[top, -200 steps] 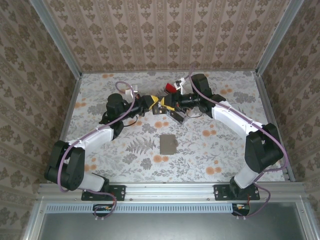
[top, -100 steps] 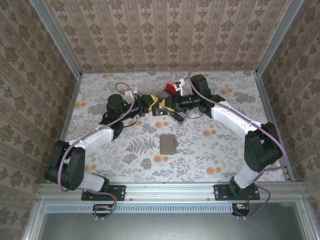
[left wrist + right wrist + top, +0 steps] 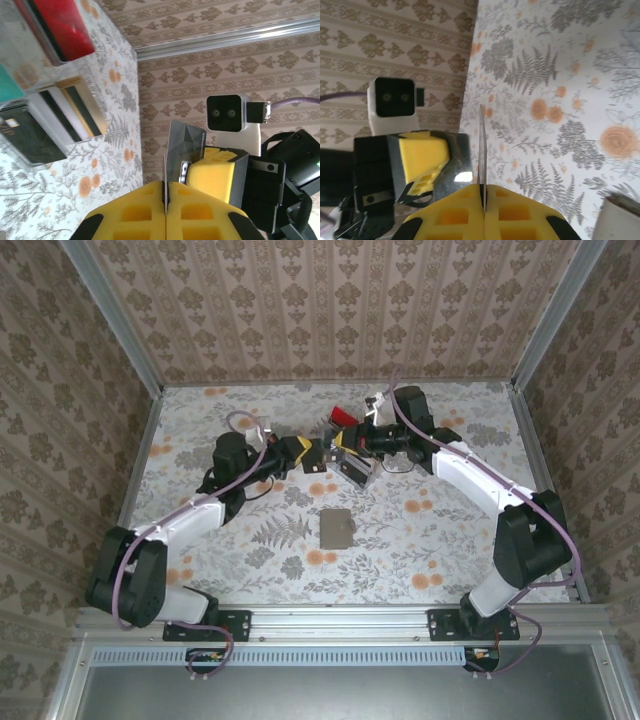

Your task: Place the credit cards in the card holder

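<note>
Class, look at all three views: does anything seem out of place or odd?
Yes. The left claw and right claw are both shut on a thin card, each on a different one, held edge-on in mid-air between them. The card holder lies apart on the table, seemingly folded shut, so nothing is ready to receive them.

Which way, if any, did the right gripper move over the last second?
Yes. The right gripper shifted right and slightly toward the far wall, judged against the grey card holder.
</note>
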You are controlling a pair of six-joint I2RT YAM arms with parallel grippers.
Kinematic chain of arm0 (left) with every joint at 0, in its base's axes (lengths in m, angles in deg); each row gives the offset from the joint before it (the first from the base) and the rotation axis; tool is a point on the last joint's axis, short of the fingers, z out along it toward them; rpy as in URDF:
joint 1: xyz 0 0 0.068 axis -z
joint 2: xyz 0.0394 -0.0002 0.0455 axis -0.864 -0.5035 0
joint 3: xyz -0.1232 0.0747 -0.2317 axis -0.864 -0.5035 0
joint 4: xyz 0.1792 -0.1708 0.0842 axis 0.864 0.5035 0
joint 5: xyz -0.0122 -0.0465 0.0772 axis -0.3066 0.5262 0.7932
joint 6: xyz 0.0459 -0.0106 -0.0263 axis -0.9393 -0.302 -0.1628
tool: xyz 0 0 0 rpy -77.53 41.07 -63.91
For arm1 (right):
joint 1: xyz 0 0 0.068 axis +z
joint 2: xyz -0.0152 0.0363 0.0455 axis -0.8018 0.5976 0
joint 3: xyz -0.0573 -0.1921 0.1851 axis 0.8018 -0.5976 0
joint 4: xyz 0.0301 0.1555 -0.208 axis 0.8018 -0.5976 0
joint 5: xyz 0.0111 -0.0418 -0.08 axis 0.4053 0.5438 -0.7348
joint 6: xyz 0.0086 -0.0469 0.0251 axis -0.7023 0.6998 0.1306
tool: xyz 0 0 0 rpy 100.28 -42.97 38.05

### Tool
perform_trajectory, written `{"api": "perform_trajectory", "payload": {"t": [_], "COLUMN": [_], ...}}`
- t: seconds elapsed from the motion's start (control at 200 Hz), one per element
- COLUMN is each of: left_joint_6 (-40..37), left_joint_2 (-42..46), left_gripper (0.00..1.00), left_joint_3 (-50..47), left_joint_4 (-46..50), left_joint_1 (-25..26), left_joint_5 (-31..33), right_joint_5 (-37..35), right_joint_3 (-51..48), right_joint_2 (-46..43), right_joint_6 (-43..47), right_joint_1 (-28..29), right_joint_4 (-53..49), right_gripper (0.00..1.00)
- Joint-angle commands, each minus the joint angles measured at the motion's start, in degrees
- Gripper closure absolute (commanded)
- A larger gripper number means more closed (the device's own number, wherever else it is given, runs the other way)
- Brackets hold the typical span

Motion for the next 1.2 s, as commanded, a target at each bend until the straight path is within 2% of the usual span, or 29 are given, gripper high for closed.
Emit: {"api": "perform_trajectory", "payload": {"t": [0.0, 0.09, 0.155, 0.265, 0.33, 0.455, 0.65, 0.845, 1.195], "left_joint_6": [-4.9, -8.1, -10.3, -12.1, -13.1, -14.4, -14.9, -14.8, -14.5], "left_joint_2": [4.9, 7.7, 9.3, 11.3, 12.2, 13.2, 13.4, 13.6, 13.6], "left_gripper": [1.00, 1.00, 1.00, 1.00, 1.00, 1.00, 1.00, 1.00, 1.00], "left_joint_3": [-0.7, -1.1, -1.3, -1.8, -1.6, -1.5, -1.3, -1.6, -2.1], "left_joint_4": [10.0, 20.9, 25.2, 27.9, 29.4, 30.7, 30.8, 30.7, 30.2], "left_joint_1": [-0.7, -0.9, -1.0, -1.2, -1.2, -1.2, -1.3, -1.3, -1.3], "left_joint_5": [5.1, 10.2, 12.3, 13.4, 13.8, 14.2, 13.8, 13.6, 13.6], "right_joint_5": [-4.9, -11.0, -17.2, -29.7, -34.6, -42.8, -46.2, -50.3, -50.0], "right_joint_3": [1.3, 3.6, 6.2, 11.4, 13.6, 14.1, 15.1, 18.6, 19.9], "right_joint_2": [-1.6, 0.0, 2.7, 8.4, 11.2, 14.4, 17.6, 21.4, 24.5], "right_joint_6": [8.6, 19.2, 28.3, 41.5, 48.0, 56.7, 63.6, 66.2, 67.9], "right_joint_1": [-0.4, -0.3, 0.4, 3.4, 5.6, 8.7, 9.9, 10.0, 10.1], "right_joint_4": [-8.3, -15.1, -21.3, -31.3, -34.4, -33.4, -30.4, -32.8, -32.3], "right_gripper": [0.96, 0.96, 0.96, 0.97, 0.96, 0.97, 0.97, 0.98, 0.96]}}
